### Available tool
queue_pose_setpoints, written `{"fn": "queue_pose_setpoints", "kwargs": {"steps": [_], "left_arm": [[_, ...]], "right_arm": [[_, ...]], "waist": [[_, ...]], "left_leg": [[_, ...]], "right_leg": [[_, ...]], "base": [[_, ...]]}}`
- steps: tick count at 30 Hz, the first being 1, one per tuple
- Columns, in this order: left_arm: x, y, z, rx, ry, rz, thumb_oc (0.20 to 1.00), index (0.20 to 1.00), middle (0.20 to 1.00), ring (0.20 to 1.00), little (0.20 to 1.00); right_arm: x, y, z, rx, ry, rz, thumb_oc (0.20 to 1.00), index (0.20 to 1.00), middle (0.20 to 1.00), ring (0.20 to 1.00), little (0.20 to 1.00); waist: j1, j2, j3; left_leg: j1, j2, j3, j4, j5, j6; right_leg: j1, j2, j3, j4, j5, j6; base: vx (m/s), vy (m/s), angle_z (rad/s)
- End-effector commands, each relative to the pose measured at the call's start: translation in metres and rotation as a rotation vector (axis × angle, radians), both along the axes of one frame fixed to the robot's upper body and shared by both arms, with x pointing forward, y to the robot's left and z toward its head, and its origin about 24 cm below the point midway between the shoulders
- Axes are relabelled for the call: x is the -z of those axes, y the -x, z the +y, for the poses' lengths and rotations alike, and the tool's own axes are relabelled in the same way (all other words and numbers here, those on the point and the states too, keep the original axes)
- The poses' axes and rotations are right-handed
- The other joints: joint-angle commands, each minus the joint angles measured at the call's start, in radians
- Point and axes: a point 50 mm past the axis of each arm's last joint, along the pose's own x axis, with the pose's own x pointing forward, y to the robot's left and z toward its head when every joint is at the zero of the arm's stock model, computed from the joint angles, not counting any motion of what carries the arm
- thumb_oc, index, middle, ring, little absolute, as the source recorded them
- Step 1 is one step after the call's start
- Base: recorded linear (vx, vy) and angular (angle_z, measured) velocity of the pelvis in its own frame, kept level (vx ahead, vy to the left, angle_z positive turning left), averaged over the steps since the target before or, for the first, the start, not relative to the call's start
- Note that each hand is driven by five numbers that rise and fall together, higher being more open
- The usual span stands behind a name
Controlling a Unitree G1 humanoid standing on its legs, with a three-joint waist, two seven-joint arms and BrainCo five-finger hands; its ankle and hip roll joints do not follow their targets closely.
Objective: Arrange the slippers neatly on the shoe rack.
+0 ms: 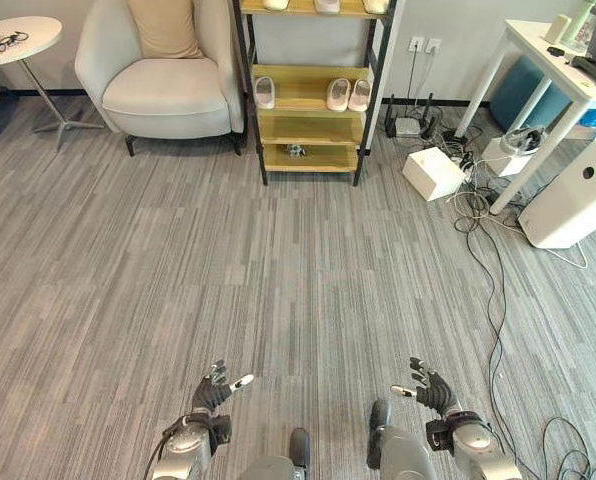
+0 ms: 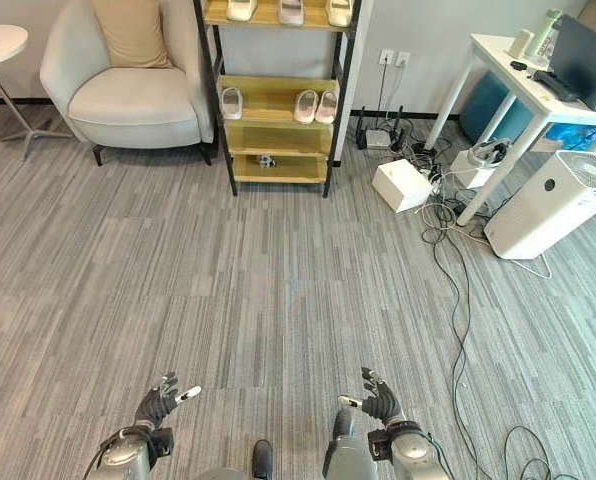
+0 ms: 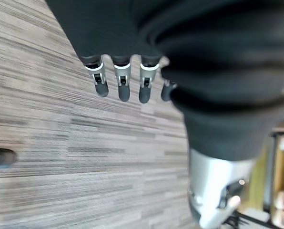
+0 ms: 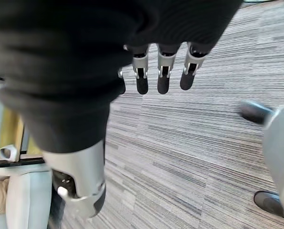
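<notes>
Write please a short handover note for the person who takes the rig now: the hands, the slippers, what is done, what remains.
Left hand and right hand: both open, holding nothing, well above the floor, far from the shoe rack.
Slippers: one single and one pair on the middle shelf; three more on the top shelf.
A small dark object lies on the bottom shelf; I cannot tell what.
Done: all visible slippers are on the rack.
Left: perhaps put the single slipper with a partner.

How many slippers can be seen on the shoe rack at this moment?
6. On the shoe rack, three slippers lie on the top shelf, cut off by the view's edge. Three lie on the shelf below: one at left, a pair at right. Others may be hidden higher up.
</notes>
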Motion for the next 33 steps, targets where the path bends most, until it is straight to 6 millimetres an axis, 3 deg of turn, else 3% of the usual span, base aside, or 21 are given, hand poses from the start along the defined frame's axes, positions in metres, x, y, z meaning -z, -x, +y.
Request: {"fn": "queue_pose_setpoints", "kwargs": {"steps": [1, 3, 5, 6, 9, 13, 16, 17, 20, 21, 22, 24, 25, 30, 31, 33], "left_arm": [[-0.013, -0.014, -0.017, 0.026, 0.044, -0.109, 1.000, 1.000, 1.000, 1.000, 1.000], [-0.015, -0.017, -0.022, -0.005, 0.109, -0.122, 1.000, 1.000, 1.000, 1.000, 1.000], [-0.015, -0.018, -0.023, -0.010, 0.120, -0.125, 1.000, 1.000, 1.000, 1.000, 1.000], [-0.015, -0.017, -0.026, -0.024, 0.148, -0.128, 1.000, 1.000, 1.000, 1.000, 1.000], [-0.015, -0.018, -0.030, -0.030, 0.175, -0.129, 1.000, 1.000, 1.000, 1.000, 1.000], [-0.009, -0.011, -0.032, -0.013, 0.175, -0.097, 1.000, 1.000, 1.000, 1.000, 1.000], [-0.006, -0.007, -0.032, -0.004, 0.159, -0.079, 1.000, 1.000, 1.000, 1.000, 1.000], [-0.007, -0.005, -0.026, -0.011, 0.146, -0.078, 1.000, 1.000, 1.000, 1.000, 1.000], [-0.007, -0.005, -0.020, -0.007, 0.122, -0.079, 1.000, 1.000, 1.000, 1.000, 1.000], [-0.007, -0.005, -0.020, -0.007, 0.122, -0.079, 1.000, 1.000, 1.000, 1.000, 1.000], [-0.011, -0.008, -0.015, -0.009, 0.099, -0.092, 1.000, 1.000, 1.000, 1.000, 1.000], [-0.016, -0.011, -0.010, -0.013, 0.085, -0.112, 1.000, 1.000, 1.000, 1.000, 1.000], [-0.016, -0.012, -0.010, -0.006, 0.082, -0.115, 1.000, 1.000, 1.000, 1.000, 1.000], [-0.018, -0.014, -0.011, 0.006, 0.085, -0.123, 1.000, 1.000, 1.000, 1.000, 1.000], [-0.019, -0.017, -0.012, 0.007, 0.082, -0.130, 1.000, 1.000, 1.000, 1.000, 1.000], [-0.021, -0.020, -0.013, 0.010, 0.079, -0.135, 1.000, 1.000, 1.000, 1.000, 1.000]], "right_arm": [[-0.012, -0.010, -0.003, -0.015, 0.017, -0.081, 1.000, 1.000, 1.000, 1.000, 1.000], [-0.014, -0.009, -0.006, -0.019, 0.021, -0.084, 1.000, 1.000, 1.000, 1.000, 1.000], [-0.015, -0.009, -0.007, -0.026, 0.023, -0.085, 1.000, 1.000, 1.000, 1.000, 1.000], [-0.017, -0.010, -0.007, -0.048, 0.023, -0.095, 1.000, 1.000, 1.000, 1.000, 1.000], [-0.019, -0.011, -0.010, -0.055, 0.035, -0.099, 1.000, 1.000, 1.000, 1.000, 1.000], [-0.019, -0.011, -0.019, -0.026, 0.055, -0.093, 1.000, 1.000, 1.000, 1.000, 1.000], [-0.018, -0.011, -0.021, -0.013, 0.067, -0.091, 1.000, 1.000, 1.000, 1.000, 1.000], [-0.021, -0.015, -0.017, -0.038, 0.071, -0.105, 1.000, 1.000, 1.000, 1.000, 1.000], [-0.019, -0.018, -0.002, -0.082, 0.046, -0.101, 1.000, 1.000, 1.000, 1.000, 1.000], [-0.019, -0.018, -0.002, -0.082, 0.045, -0.101, 1.000, 1.000, 1.000, 1.000, 1.000], [-0.021, -0.022, 0.006, -0.091, 0.017, -0.118, 1.000, 1.000, 1.000, 1.000, 1.000], [-0.023, -0.026, 0.015, -0.119, 0.004, -0.131, 1.000, 1.000, 1.000, 1.000, 1.000], [-0.023, -0.026, 0.016, -0.123, 0.003, -0.129, 1.000, 1.000, 1.000, 1.000, 1.000], [-0.024, -0.024, 0.011, -0.099, 0.002, -0.131, 1.000, 1.000, 1.000, 1.000, 1.000], [-0.023, -0.022, 0.008, -0.085, 0.006, -0.129, 1.000, 1.000, 1.000, 1.000, 1.000], [-0.023, -0.019, 0.008, -0.092, 0.016, -0.127, 1.000, 1.000, 1.000, 1.000, 1.000]], "waist": [[-0.010, -0.011, -0.063], [-0.019, 0.001, -0.081], [-0.022, 0.005, -0.083], [-0.022, 0.007, -0.079], [-0.004, -0.005, -0.048], [0.024, -0.031, -0.048], [0.054, -0.015, -0.057], [0.078, -0.014, -0.072], [0.087, -0.038, -0.092], [0.089, -0.040, -0.091], [0.093, -0.052, -0.081], [0.091, -0.048, -0.050], [0.085, -0.043, -0.044], [0.045, -0.024, -0.023], [0.026, -0.031, -0.025], [0.008, -0.031, -0.025]], "left_leg": [[0.094, 0.125, -0.019, -0.007, -0.101, -0.119], [0.084, 0.173, -0.037, 0.035, -0.088, -0.147], [0.076, 0.187, -0.045, 0.061, -0.077, -0.155], [0.040, 0.200, -0.059, 0.170, -0.039, -0.176], [-0.056, 0.161, -0.104, 0.342, 0.032, -0.185], [-0.156, 0.156, -0.060, 0.199, -0.007, -0.157], [-0.269, 0.169, -0.020, 0.039, 0.128, -0.171], [-0.270, 0.172, 0.017, 0.011, 0.142, -0.171], [-0.244, 0.143, 0.032, 0.073, 0.089, -0.126], [-0.244, 0.142, 0.034, 0.074, 0.088, -0.125], [-0.227, 0.130, 0.049, 0.092, 0.056, -0.099], [-0.185, 0.124, 0.064, 0.102, 0.017, -0.069], [-0.165, 0.124, 0.063, 0.095, 0.011, -0.066], [-0.069, 0.126, 0.043, 0.045, -0.015, -0.087], [-0.027, 0.124, 0.034, 0.024, -0.032, -0.104], [0.021, 0.137, 0.026, 0.005, -0.051, -0.121]], "right_leg": [[0.090, 0.066, -0.018, 0.024, 0.066, -0.030], [0.115, 0.108, -0.033, 0.020, 0.029, -0.062], [0.120, 0.120, -0.039, 0.026, 0.015, -0.072], [0.138, 0.140, -0.044, 0.035, -0.013, -0.098], [0.183, 0.151, -0.046, 0.033, -0.043, -0.129], [0.260, 0.141, -0.055, -0.010, -0.074, -0.115], [0.325, 0.157, -0.049, -0.045, -0.100, -0.109], [0.361, 0.169, -0.032, -0.056, -0.119, -0.100], [0.371, 0.120, -0.010, 0.040, -0.158, -0.078], [0.369, 0.119, -0.007, 0.043, -0.159, -0.077], [0.321, 0.099, 0.011, 0.170, -0.130, -0.058], [0.208, 0.075, 0.012, 0.366, -0.048, -0.037], [0.174, 0.070, 0.005, 0.392, -0.032, -0.036], [0.116, 0.052, -0.038, 0.238, -0.019, -0.051], [0.081, 0.050, -0.034, 0.108, 0.018, -0.039], [0.070, 0.054, -0.041, 0.046, 0.056, -0.021]], "base": [[0.32, -0.233, 0.24], [0.31, -0.309, 0.54], [0.18, -0.223, 0.32], [0.16, -0.188, 0.23], [0.16, -0.168, 0.10], [0.26, -0.015, 0.00], [0.38, 0.111, 0.15], [0.52, 0.214, -0.25], [0.43, 0.240, -0.52], [0.22, 0.174, -0.23], [0.18, 0.153, -0.25], [0.27, 0.198, -0.48], [0.28, 0.135, -0.21], [0.29, -0.023, 0.21], [0.26, -0.087, 0.29], [0.41, -0.171, 0.25]]}}
